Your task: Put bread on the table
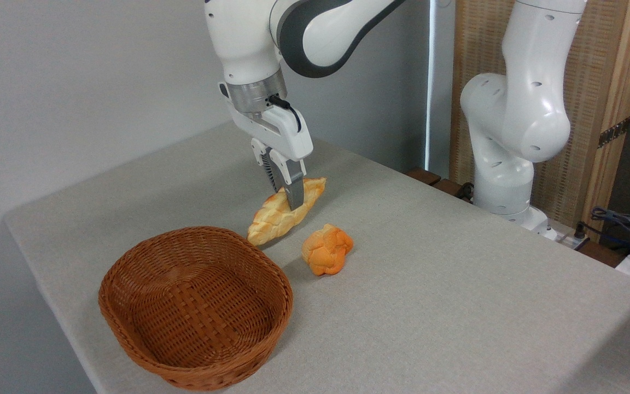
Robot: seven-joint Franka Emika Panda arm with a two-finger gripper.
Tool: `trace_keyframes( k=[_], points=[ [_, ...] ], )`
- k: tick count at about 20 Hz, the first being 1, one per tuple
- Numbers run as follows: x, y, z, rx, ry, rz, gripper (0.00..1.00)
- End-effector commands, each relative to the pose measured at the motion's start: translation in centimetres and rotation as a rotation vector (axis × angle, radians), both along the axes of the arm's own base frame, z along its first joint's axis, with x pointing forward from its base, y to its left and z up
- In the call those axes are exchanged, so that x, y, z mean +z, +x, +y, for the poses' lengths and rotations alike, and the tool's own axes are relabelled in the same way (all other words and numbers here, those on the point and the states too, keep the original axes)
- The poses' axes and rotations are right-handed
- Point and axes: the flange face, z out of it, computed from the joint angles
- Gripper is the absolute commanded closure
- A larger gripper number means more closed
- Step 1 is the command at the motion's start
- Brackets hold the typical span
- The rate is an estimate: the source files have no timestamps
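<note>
The bread [272, 220] is a long braided loaf, cream with a golden crust, lying at a slant just behind the basket's far rim. My gripper [287, 198] comes down from above and is shut on its upper half: one finger [296, 192] crosses the front of the loaf and the other sits behind it. The loaf's right end is raised and its left tip points down toward the table [457, 284], a grey-beige cloth surface. I cannot tell whether that tip touches the cloth.
A brown wicker basket [129, 323] with nothing in it stands at the front left, near the table's edge. A round orange knotted bun [327, 249] lies on the cloth just right of the loaf. The arm's white base [512, 137] rises at the back right.
</note>
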Motion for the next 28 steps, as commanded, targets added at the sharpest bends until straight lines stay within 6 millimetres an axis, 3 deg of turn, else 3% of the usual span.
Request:
trace_keyframes(
  k=[1, 11, 16, 19, 24, 26, 28],
  points=[
    [0.4, 0.6, 0.3, -0.009, -0.009, -0.024, 0.00],
    [0.5, 1.0, 0.4, -0.003, -0.017, -0.045, 0.00],
    [5.2, 2.8, 1.0, 0.030, -0.055, -0.131, 0.00],
    [8.7, 4.5, 2.9, 0.076, -0.088, -0.194, 0.00],
    [12.8, 7.6, 8.1, 0.171, -0.120, -0.276, 0.00],
    [13.1, 8.4, 9.3, 0.193, -0.120, -0.282, 0.00],
    [12.1, 9.2, 9.8, 0.194, -0.107, -0.273, 0.00]
  ],
)
